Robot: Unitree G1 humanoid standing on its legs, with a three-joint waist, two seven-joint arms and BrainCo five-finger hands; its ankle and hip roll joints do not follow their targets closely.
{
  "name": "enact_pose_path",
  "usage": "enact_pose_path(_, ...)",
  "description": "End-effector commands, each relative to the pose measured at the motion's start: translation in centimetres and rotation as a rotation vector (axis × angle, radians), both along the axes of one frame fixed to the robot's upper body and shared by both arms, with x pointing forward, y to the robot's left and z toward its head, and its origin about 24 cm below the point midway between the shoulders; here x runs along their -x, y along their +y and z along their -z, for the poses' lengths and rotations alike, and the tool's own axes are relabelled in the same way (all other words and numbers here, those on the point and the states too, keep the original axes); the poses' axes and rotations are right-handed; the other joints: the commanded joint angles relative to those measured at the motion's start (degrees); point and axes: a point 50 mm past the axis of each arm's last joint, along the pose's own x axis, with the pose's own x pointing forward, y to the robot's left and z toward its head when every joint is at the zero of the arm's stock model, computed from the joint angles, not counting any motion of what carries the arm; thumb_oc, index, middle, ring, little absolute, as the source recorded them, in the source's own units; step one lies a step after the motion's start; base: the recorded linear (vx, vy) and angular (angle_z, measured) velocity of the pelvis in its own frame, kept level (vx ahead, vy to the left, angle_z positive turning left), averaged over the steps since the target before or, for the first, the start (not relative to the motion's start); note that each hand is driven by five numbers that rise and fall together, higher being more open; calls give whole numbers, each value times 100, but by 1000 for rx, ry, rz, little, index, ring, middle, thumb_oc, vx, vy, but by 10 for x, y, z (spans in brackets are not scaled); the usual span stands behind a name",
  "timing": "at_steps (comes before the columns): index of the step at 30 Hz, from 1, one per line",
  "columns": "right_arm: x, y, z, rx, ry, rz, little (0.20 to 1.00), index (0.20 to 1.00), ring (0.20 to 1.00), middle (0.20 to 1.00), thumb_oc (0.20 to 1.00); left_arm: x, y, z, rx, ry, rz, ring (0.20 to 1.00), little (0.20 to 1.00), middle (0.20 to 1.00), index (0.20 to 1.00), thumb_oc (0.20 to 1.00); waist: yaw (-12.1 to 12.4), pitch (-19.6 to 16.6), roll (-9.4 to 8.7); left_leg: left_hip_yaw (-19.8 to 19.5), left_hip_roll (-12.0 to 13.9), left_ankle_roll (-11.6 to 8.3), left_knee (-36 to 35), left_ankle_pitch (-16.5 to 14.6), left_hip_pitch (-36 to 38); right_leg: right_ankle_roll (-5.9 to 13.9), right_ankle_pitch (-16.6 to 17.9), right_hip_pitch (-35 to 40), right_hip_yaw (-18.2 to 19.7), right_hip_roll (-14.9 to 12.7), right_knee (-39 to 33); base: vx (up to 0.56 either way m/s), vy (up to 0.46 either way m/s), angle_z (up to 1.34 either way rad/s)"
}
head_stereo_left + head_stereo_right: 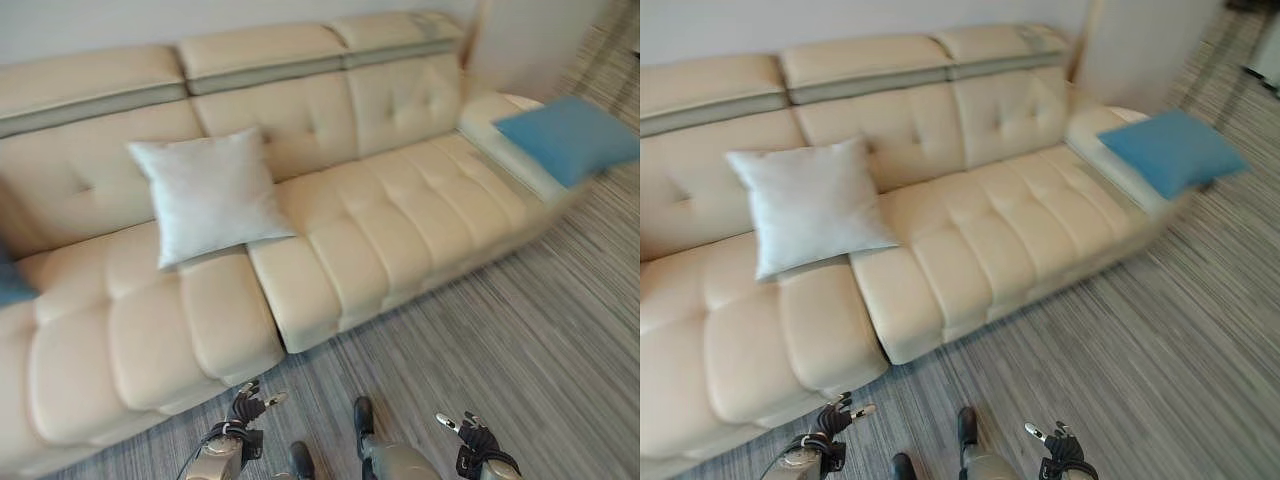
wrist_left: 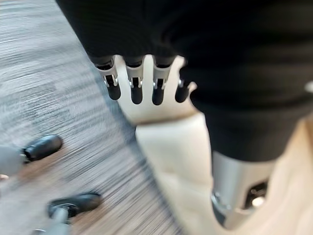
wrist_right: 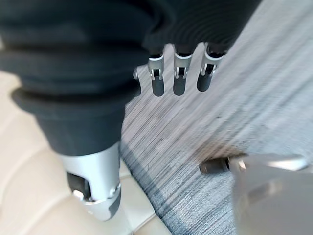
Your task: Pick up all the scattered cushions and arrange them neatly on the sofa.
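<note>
A: What is on the sofa [image 1: 390, 240]?

B: A cream sofa along a wall. A white cushion [image 1: 210, 195] leans upright against the backrest, left of the middle. A blue cushion [image 1: 570, 135] lies flat at the sofa's right end, hanging partly over its edge. A sliver of another blue cushion [image 1: 12, 285] shows at the sofa's left edge.

A: And the hands?

B: Both hang low over the grey carpet [image 1: 520, 340] in front of the sofa's front edge. The left hand [image 1: 245, 405] and right hand [image 1: 470, 432] have relaxed fingers and hold nothing.

A: What would do the step well?

B: Probably the overhanging blue cushion comes next. I would step toward the right end, take it by its sides with both hands, then stand it against the backrest beside the white one
</note>
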Motion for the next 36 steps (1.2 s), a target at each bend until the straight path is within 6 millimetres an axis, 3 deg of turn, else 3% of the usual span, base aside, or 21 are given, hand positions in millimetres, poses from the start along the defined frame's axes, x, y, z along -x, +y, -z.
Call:
enact_pose_path(1, -16, -12, -11, 18, -85, 38, 1000, 1000, 1000, 1000, 1000, -12, 5, -11, -39, -75, 50, 1000, 1000, 1000, 1000, 1000, 219, 59, 123, -444, 18, -462, -40, -568, 225, 70, -607, 555, -893, -408, 386, 9, -27, -87)
enact_pose_path(2, -14, -14, -11, 20, -78, 48, 1000, 1000, 1000, 1000, 1000, -14, 5, -13, -38, -83, 50, 1000, 1000, 1000, 1000, 1000, 259, 40, 122, -258, 38, -466, -40, -570, 283, 65, -635, 593, -1208, -481, 474, 17, -17, -103)
enact_pose_path(3, -14, -14, -11, 20, -78, 49, 1000, 1000, 1000, 1000, 1000, -14, 5, -13, -38, -83, 50, 1000, 1000, 1000, 1000, 1000, 268, 46, 122, -251, 37, -466, -40, -572, 291, 66, -640, 593, -1201, -484, 485, 28, -40, -131)
enact_pose_path(4, -12, -15, -9, 18, -67, 59, 1000, 1000, 1000, 1000, 1000, -15, 5, -14, -37, -90, 55, 1000, 1000, 1000, 1000, 1000, 321, 25, 125, -40, 54, -473, -40, -585, 363, 80, -652, 657, -1538, -559, 548, 68, -137, -118)
enact_pose_path(5, -8, -18, -8, 14, -52, 80, 1000, 1000, 1000, 1000, 1000, -18, 2, -16, -34, -96, 78, 1000, 1000, 1000, 1000, 1000, 303, -64, 77, 223, 37, -511, -40, -615, 455, 145, -528, 835, -1617, -460, 109, 98, -175, -95)
enact_pose_path(8, 2, -24, -5, 27, -17, 87, 1000, 1000, 1000, 1000, 1000, -19, -5, -14, -21, -89, 88, 1000, 1000, 1000, 1000, 1000, 224, -194, 95, 297, 80, -595, 92, -633, 502, 119, -477, 1042, -1365, -246, -389, 117, -222, -73)
enact_pose_path(13, -2, -32, -10, 42, -44, 102, 1000, 1000, 1000, 1000, 1000, -26, -14, -17, 20, -115, 75, 1000, 1000, 1000, 1000, 1000, 49, -224, 183, 413, 238, -745, 266, -607, 591, 42, -556, 1195, -1062, -54, -576, 83, -235, -32)
enact_pose_path(16, 0, -41, -11, 59, -39, 120, 1000, 1000, 1000, 1000, 1000, -29, -29, -16, 73, -118, 84, 1000, 1000, 1000, 1000, 1000, -161, -195, 257, 552, 633, -967, 1039, -683, 543, -193, -895, 1372, -818, 139, -552, 101, -362, -33)
enact_pose_path(17, 0, -41, -11, 59, -39, 120, 1000, 1000, 1000, 1000, 1000, -29, -29, -16, 74, -119, 84, 1000, 1000, 1000, 1000, 1000, -159, -191, 259, 549, 653, -977, 1081, -700, 529, -201, -901, 1377, -817, 149, -555, 64, -309, -34)
enact_pose_path(18, 1, -42, -10, 64, -33, 118, 1000, 1000, 1000, 1000, 1000, -31, -31, -17, 84, -124, 83, 1000, 1000, 1000, 1000, 1000, -162, -157, 236, 544, 787, -1061, 1474, -571, 446, -270, -968, 1445, -770, 196, -575, 71, -258, -25)
enact_pose_path(19, 0, -44, -11, 76, -30, 109, 1000, 1000, 1000, 1000, 1000, -32, -32, -18, 87, -129, 79, 1000, 1000, 1000, 1000, 1000, -122, -100, 222, 410, 927, -1143, 1920, -474, 344, -348, -1037, 1505, -689, 270, -593, 95, -307, -19)
enact_pose_path(20, 1, -46, -11, 84, -24, 100, 1000, 1000, 1000, 1000, 1000, -32, -34, -18, 96, -131, 77, 1000, 1000, 1000, 1000, 1000, -94, -70, 218, 288, 943, -1156, 2090, -402, 283, -378, -1065, 1538, -635, 289, -602, 86, -242, -37)
enact_pose_path(21, 1, -47, -11, 96, -17, 87, 1000, 1000, 1000, 1000, 1000, -32, -35, -20, 113, -146, 63, 1000, 1000, 1000, 1000, 1000, -21, -36, 221, -84, 882, -1154, 2288, -298, 154, -425, -1111, 1565, -546, 318, -585, 64, -160, -64)
enact_pose_path(23, -1, -49, -12, 108, -10, 69, 1000, 1000, 1000, 1000, 1000, -27, -35, -19, 126, -141, 45, 1000, 1000, 1000, 1000, 1000, 110, -29, 208, -889, 515, -994, 2259, -454, -129, -440, -1124, 1563, -334, 334, -601, 61, -114, -69)
enact_pose_path(27, 3, -49, -10, 110, 13, 49, 1000, 1000, 1000, 1000, 1000, -19, -26, -16, 116, -127, -2, 1000, 1000, 1000, 1000, 1000, 286, -38, 142, -1894, 85, -790, 1687, -716, -326, -414, -1130, 1519, 139, 362, -537, 99, -66, -82)
enact_pose_path(29, 3, -50, -11, 113, 12, 45, 1000, 1000, 1000, 1000, 1000, -17, -24, -14, 109, -118, -13, 1000, 1000, 1000, 1000, 1000, 319, -63, 144, -2293, -148, -751, 1131, -478, -468, -427, -1072, 1491, 225, 395, -602, 107, -27, -55)
enact_pose_path(32, 0, -50, -12, 121, 7, 29, 1000, 1000, 1000, 1000, 1000, -13, -21, -11, 102, -100, -28, 1000, 1000, 1000, 1000, 1000, 343, -55, 191, -2575, -319, -759, 579, -101, -633, -448, -1064, 1511, 329, 483, -645, 149, -3, -19)
enact_pose_path(36, -6, -44, -12, 132, 7, -23, 1000, 1000, 1000, 1000, 1000, -9, -19, -9, 88, -86, -45, 1000, 1000, 1000, 1000, 1000, 525, 34, 241, -3352, -598, -885, 68, 363, -1034, -461, -1165, 1593, 664, 651, -645, 188, 32, -35)
